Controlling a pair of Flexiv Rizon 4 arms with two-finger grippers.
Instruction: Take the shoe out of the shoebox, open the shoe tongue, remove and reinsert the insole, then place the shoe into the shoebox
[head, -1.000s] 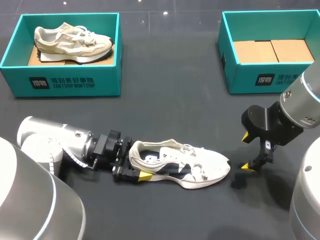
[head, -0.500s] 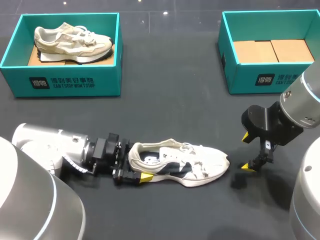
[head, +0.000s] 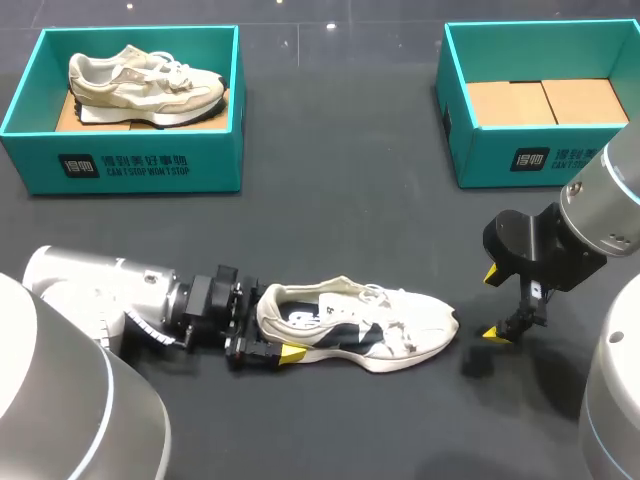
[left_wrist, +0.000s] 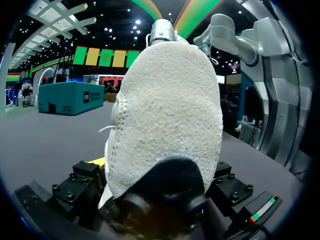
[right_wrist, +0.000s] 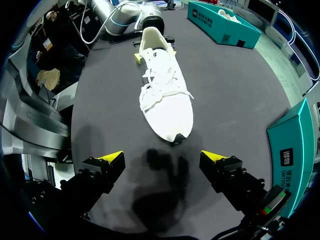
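Observation:
A white shoe (head: 370, 325) with dark side panels lies on its sole on the dark table, toe pointing right, laces loose. My left gripper (head: 272, 326) is at its heel, one yellow fingertip (head: 290, 351) showing on the near side, the other hidden behind the heel. In the left wrist view the heel (left_wrist: 165, 110) fills the space between both fingers, which press its two sides. My right gripper (head: 497, 303) hangs open just right of the toe, holding nothing. The right wrist view shows the shoe (right_wrist: 165, 95) ahead of the open right gripper (right_wrist: 162, 161).
A teal shoebox (head: 120, 165) at the back left holds a beige shoe (head: 145, 85). A second teal shoebox (head: 510, 160) at the back right shows only a cardboard bottom. Bare dark tabletop lies between the boxes and the white shoe.
My left gripper has hardly moved, and the white shoe lies almost where it was. The right arm has not moved.

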